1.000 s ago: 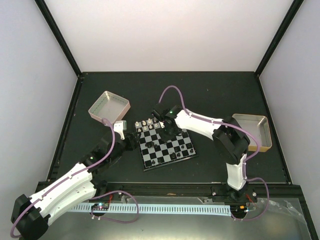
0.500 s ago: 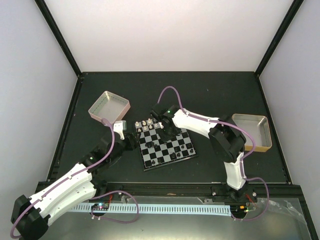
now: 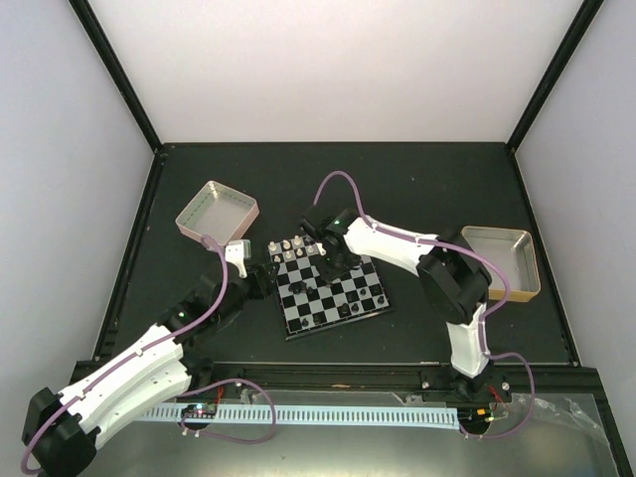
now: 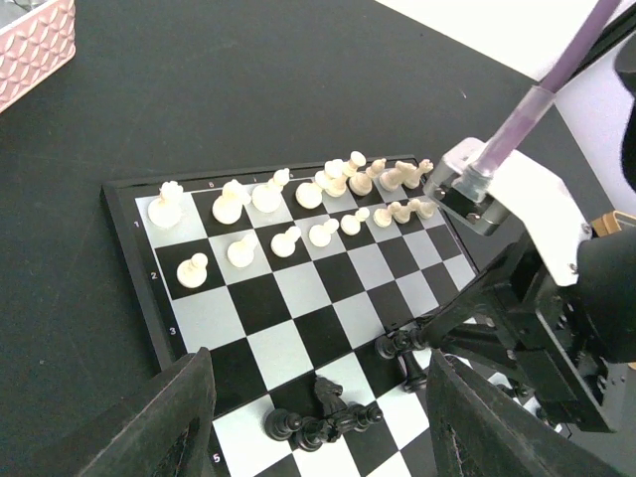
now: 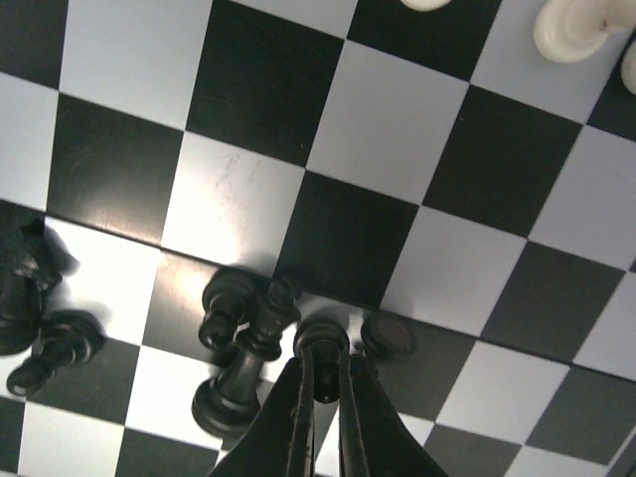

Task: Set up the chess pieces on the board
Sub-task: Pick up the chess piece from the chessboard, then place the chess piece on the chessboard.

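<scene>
Pinched a black piece [image 5: 320,343] off the board [image 5: 258,89] in the right end effector [image 5: 325,383] for rehoming, left end effector [image 4: 318,397] idling open.

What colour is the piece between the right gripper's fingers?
Black; the small chess piece shows best in right wrist view.

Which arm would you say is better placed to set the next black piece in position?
The right: the right gripper is down on the board, shut on a black piece. The left gripper hangs open at the board's edge, holding nothing.
</scene>
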`<state>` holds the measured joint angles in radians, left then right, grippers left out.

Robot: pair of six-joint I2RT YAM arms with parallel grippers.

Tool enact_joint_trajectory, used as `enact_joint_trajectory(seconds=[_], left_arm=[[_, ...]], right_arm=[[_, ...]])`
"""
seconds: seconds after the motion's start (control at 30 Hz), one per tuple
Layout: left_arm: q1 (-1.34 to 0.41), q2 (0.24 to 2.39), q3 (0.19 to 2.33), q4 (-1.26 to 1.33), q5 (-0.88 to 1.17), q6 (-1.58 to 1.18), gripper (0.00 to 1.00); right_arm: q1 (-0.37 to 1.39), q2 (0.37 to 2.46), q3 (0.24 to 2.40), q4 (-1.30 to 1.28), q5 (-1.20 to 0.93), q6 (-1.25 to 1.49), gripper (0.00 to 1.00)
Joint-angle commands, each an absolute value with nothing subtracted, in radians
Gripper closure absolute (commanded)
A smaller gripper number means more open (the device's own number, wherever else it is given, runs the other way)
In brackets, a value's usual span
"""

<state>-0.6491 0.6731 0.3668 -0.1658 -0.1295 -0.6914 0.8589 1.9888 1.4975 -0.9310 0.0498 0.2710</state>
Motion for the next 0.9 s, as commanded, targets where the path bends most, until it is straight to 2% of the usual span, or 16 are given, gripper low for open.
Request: enact_joint_trajectory(seconds=[0.0,0.37,0.87], left_arm=[[-0.644,0.656,0.364,-0.16,-0.136,-0.689,0.4],[-0.642,0.668,0.362,-0.146,-0.129,-0.692,0.4],[-0.643,0.666,0.363,-0.144,-0.124,-0.693,0.4]], right_arm=[[0.864,1.896,1.464,-0.926,0.059,0.284,0.99],[0.889,1.784,1.336,-0.928,-0.002,0.304,0.98],[0.928,1.816,1.301,-0.926,-0.032,0.303,0.97]])
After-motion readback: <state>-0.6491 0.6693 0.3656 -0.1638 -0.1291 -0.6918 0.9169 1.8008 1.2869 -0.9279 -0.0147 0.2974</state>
